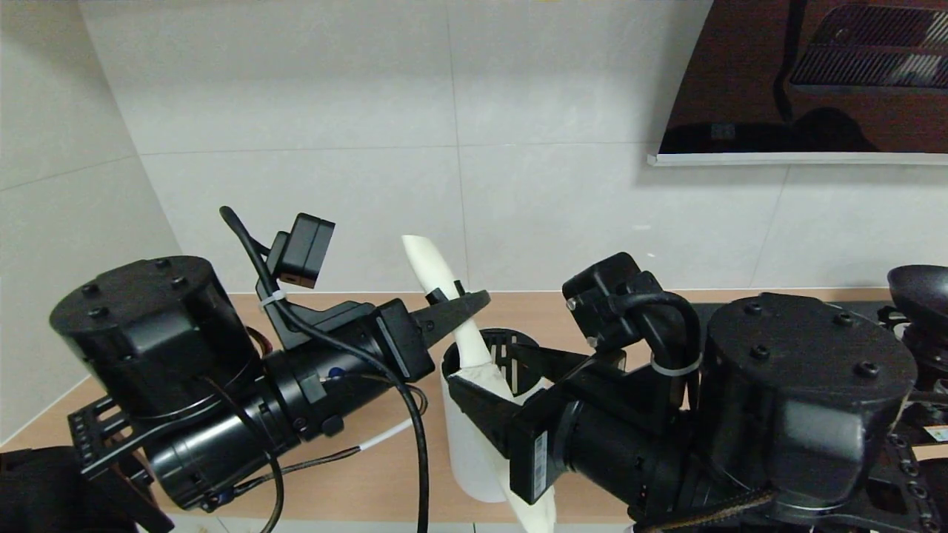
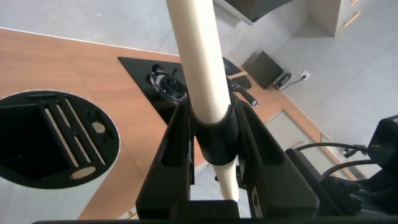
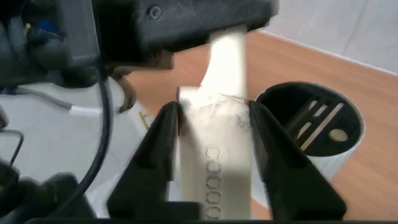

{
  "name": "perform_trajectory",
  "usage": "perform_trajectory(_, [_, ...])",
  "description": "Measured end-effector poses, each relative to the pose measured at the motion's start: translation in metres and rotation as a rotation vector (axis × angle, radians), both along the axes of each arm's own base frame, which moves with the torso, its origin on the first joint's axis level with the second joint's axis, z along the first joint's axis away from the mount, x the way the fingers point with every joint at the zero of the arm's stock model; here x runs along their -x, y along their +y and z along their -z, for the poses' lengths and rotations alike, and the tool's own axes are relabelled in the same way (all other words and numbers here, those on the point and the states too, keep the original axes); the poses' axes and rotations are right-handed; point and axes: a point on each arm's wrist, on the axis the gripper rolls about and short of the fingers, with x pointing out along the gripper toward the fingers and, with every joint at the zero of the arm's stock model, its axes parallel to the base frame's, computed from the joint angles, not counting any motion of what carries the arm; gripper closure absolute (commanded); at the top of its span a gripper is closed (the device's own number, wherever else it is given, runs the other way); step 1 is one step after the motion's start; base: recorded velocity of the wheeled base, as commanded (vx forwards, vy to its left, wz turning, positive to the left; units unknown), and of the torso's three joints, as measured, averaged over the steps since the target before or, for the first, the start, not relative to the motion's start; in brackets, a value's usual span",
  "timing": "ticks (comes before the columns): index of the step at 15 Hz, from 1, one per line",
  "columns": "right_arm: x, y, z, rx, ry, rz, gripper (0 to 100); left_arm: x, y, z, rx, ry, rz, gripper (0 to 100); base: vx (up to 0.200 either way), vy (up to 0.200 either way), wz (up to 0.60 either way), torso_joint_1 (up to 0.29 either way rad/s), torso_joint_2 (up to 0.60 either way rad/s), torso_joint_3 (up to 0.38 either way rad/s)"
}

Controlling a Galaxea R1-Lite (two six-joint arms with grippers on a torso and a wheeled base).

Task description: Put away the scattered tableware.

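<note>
The spatula [image 1: 433,270] looks like cream plastic, with a smooth matt handle and a blade scuffed with grey, rough-looking marks. The left gripper [image 2: 211,124] clamped on it and the right gripper are matt black plastic. The utensil holder [image 1: 466,451] has a smooth white matt wall and a black slotted insert. The countertop [image 1: 548,311] is matt wood grain. At 2 o'clock in the head view, the range hood [image 1: 800,81] is glossy dark glass; the wall tiles [image 1: 296,96] are smooth with a faint sheen

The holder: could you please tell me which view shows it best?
The right wrist view: the holder shows nearly its whole slotted top and some white wall. The left wrist view crops its top; in the head view the spatula and right gripper cover much of it.
</note>
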Motion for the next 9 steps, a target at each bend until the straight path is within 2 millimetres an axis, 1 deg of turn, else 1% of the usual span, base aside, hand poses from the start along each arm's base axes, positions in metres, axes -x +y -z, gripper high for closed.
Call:
perform_trajectory(4, [0.001, -0.002, -0.001, -0.002, -0.001, -0.002, 0, 0.003, 0.001, -0.004, 0.011, -0.013, 0.002, 100, 0.000, 0.000, 0.00, 0.000, 0.00, 0.000])
perform_trajectory(6, [0.000, -0.004, -0.002, -0.002, -0.003, 0.006, 0, 0.003, 0.002, -0.008, 0.016, -0.027, -0.024, 100, 0.000, 0.000, 0.00, 0.000, 0.00, 0.000])
perform_trajectory(8, [-0.010, -0.016, -0.006, -0.001, -0.012, 0.048, 0, 0.002, 0.003, -0.013, -0.008, -0.068, -0.063, 100, 0.000, 0.000, 0.00, 0.000, 0.00, 0.000])
perform_trajectory(9, [-0.016, -0.026, -0.011, -0.007, -0.021, 0.076, 0, 0.002, 0.004, -0.014, -0.059, -0.103, -0.102, 100, 0.000, 0.000, 0.00, 0.000, 0.00, 0.000])
